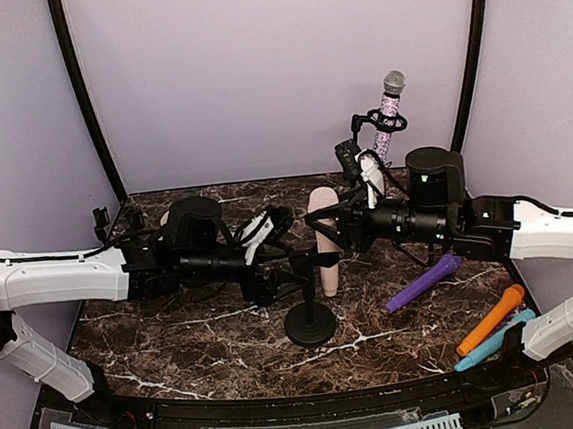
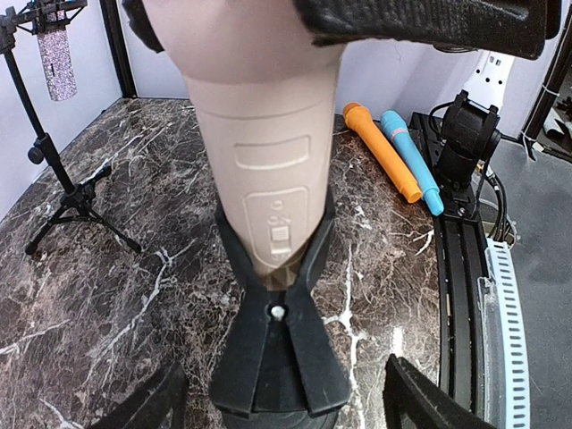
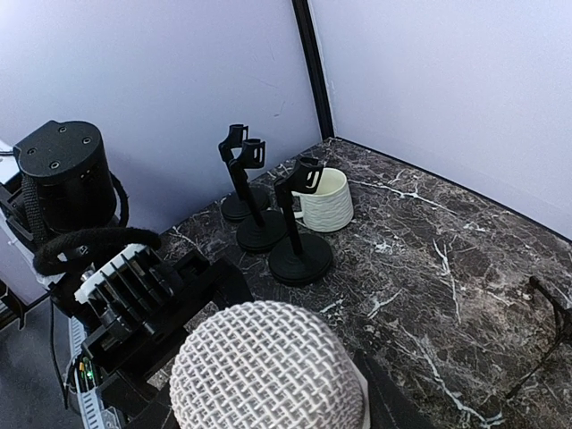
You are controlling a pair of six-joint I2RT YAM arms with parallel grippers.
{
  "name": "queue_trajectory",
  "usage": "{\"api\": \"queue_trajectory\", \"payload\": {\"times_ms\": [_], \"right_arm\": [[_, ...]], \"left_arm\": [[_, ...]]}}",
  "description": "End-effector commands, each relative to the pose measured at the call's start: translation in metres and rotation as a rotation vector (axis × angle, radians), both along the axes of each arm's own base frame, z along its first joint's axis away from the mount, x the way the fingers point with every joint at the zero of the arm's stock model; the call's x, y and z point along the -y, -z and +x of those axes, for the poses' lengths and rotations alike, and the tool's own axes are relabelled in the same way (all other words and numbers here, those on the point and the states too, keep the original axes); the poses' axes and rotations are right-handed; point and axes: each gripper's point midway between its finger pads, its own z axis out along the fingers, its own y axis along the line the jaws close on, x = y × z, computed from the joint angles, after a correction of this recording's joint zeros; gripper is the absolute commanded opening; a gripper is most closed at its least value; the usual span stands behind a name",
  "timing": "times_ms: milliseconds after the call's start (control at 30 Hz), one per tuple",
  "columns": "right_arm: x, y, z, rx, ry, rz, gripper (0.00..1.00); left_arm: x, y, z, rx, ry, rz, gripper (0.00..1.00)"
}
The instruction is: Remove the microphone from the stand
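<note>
Lavender walls, a dark marble table (image 1: 177,344), and all the action sits near the middle of it. We have the beige microphone (image 2: 268,161) standing upright, its tapered lower end wedged in the clip of the black stand (image 1: 310,325), whose round base is flat on the marble. The right end effector (image 1: 330,233) comes in from the right edge and is pinching the microphone's upper body, one finger on either side. The left end effector (image 2: 284,393) is spread wide. Its fingers (image 2: 429,402) flank the stand's clip low down, apart from it on both sides and gripping nothing.

Now the danger, as I read it: nothing is pinning that stand. If the right arm pulls up and the clip hangs on, the whole stand likely rises with the microphone, then drops or tips. A slanted pull could lever the base over toward the purple microphone (image 1: 425,283) lying nearer the right edge, with the orange microphone (image 1: 491,319) and blue microphone (image 1: 493,342) beyond it. That smooth body may also slide through the pinch. And the two end effectors are close together here, so a hasty squeeze from the left could knock the right one.
</note>
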Motion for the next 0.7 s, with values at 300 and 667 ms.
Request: {"api": "queue_trajectory", "payload": {"times_ms": [300,667], "right_arm": [[0.0015,-0.0272,-0.0030,0.028,-0.011,0.108,0.33],[0.0046,-0.0275,-0.0011,0.028,0.006,0.108,0.32]], "left_arm": [[0.0053,-0.0200,0.0049,0.049,-0.016,-0.045,0.74],[0.0016,-0.0199,0.0049,0.073,-0.016,-0.026,0.25]]}}
